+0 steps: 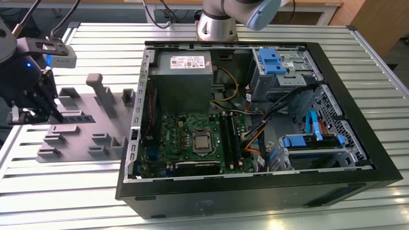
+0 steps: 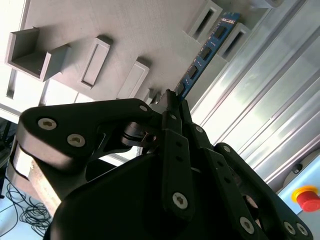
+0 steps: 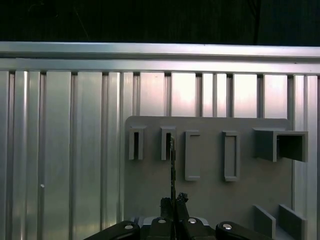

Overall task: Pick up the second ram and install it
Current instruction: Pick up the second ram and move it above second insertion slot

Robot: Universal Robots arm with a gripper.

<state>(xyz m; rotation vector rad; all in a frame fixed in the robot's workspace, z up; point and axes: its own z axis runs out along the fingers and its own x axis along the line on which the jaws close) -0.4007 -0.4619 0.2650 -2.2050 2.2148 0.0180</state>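
- In the second wrist view we see the gripper (image 2: 170, 98) drawn narrow, pinching one end of the second ram (image 2: 202, 56)
- The blue stick lies over the grey fixture plate (image 2: 100, 20), its far end beside the slotted blocks (image 2: 235, 39), well apart from the computer case (image 1: 255, 201)
- We judge the end grip could let it tilt or jam there
- The white label (image 1: 187, 62) on the power supply (image 1: 181, 84) is too small to read

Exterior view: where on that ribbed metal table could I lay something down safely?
Bare table lies between the grey fixture plate and the picture's lower edge, and beyond the computer case at the exterior view's right. Crowded: the plate itself, where the pincer grips the second ram.
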